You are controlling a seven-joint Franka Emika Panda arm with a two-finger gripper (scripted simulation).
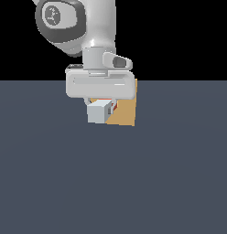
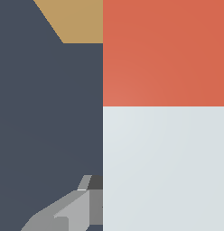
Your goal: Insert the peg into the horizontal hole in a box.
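One peg, one tan box just behind. Gripper clamped around peg, red-orange end toward box.

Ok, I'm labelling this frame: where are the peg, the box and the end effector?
peg (image 2: 164, 149): wrist view, pale section below the red-orange end.
box (image 1: 126, 114): exterior view, bare tan face.
end effector (image 1: 101, 107): exterior view, between its fingertips, at the peg.
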